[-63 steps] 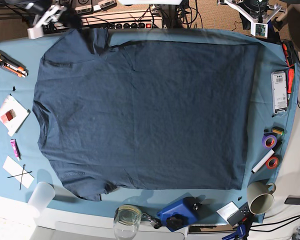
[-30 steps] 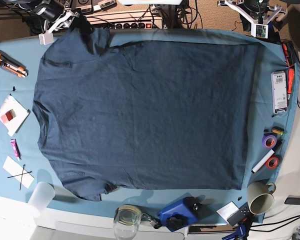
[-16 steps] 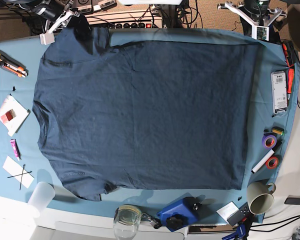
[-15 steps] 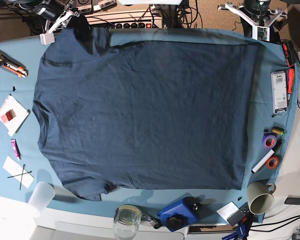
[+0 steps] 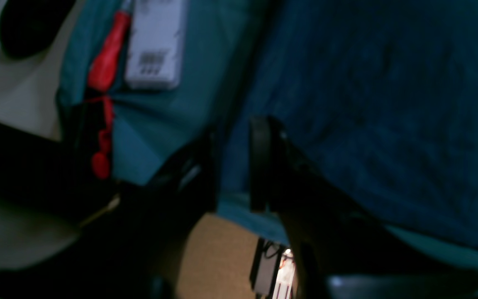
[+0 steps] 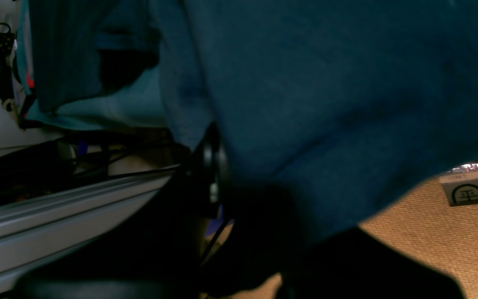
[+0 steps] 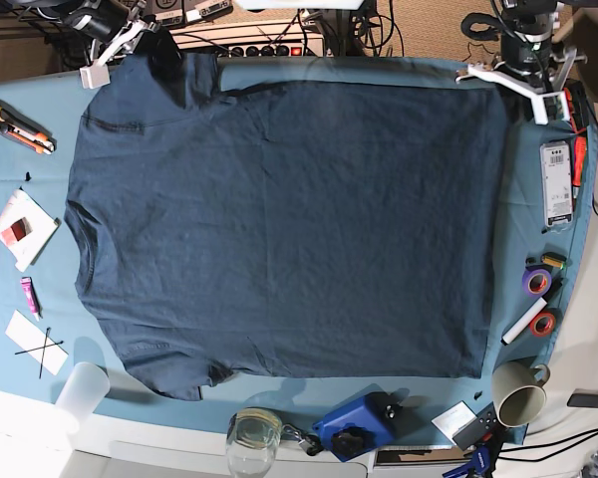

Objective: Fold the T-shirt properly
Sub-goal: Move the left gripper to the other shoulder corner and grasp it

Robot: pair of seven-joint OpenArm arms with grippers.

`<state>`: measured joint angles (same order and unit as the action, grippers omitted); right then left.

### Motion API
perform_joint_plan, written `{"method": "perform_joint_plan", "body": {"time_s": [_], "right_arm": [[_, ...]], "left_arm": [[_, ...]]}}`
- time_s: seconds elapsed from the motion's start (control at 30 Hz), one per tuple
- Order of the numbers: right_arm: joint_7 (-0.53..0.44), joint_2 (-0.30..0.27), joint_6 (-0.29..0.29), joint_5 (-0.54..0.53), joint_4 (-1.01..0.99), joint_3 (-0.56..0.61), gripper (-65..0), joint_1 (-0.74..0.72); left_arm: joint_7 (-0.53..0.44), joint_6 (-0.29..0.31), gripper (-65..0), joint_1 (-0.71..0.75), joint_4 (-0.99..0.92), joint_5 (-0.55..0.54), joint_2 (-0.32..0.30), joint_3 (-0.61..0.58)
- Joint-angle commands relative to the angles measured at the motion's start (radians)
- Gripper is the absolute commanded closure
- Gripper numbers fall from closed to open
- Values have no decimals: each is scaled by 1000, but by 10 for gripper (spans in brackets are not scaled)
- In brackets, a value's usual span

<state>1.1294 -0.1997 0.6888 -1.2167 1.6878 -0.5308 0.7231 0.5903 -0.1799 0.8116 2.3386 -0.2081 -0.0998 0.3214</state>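
My right tool [image 6: 214, 174] is clamped on the T-shirt [image 7: 289, 224] sleeve; my left tool [image 5: 232, 166] stands partly apart, above the hem corner.

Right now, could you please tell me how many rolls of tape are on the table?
2: a purple tape roll and an orange tape roll, near the teal tablecloth's right edge; others may be hidden.

Mug [image 7: 519, 392], tape rolls [image 7: 536, 280] (tablecloth's edge [image 7: 20, 169]).

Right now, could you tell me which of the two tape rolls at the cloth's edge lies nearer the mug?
The orange roll: it lies just above the mug, while the purple roll sits farther up the edge.
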Motion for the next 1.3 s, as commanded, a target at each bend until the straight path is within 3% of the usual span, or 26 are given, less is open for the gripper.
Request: {"method": "perform_joint_plan", "body": {"time_s": [0.0, 0.1, 0.27, 0.5, 0.57, 0.7, 0.9, 1.1, 1.27], "right_arm": [[-3, -11, 9, -21, 12, -8, 0, 9], [1, -11, 9, -20, 12, -8, 0, 9], [5, -11, 9, -15, 12, -8, 0, 9], [3, -11, 9, 13, 12, -8, 0, 8], [3, -11, 9, 13, 12, -8, 0, 8], [4, -11, 9, 13, 12, -8, 0, 9], [8, -11, 9, 13, 12, -8, 0, 9], [8, -11, 9, 13, 12, -8, 0, 11], [8, -11, 9, 13, 12, -8, 0, 11]], "left_arm": [[-21, -2, -125, -1, 18, 3, -3, 3], [-18, 51, -125, -29, 0, -55, -3, 4], [118, 167, -125, -96, -71, -182, -3, 80], [137, 274, -126, -97, -86, -361, -4, 270], [163, 329, -126, -97, -103, -404, -10, 294], [171, 386, -126, -107, -202, -476, -38, 296], [203, 392, -126, -166, -330, -513, -70, 297], [304, 478, -126, -216, -415, -587, -72, 297], [308, 481, -126, -216, -456, -606, -73, 297]]}}
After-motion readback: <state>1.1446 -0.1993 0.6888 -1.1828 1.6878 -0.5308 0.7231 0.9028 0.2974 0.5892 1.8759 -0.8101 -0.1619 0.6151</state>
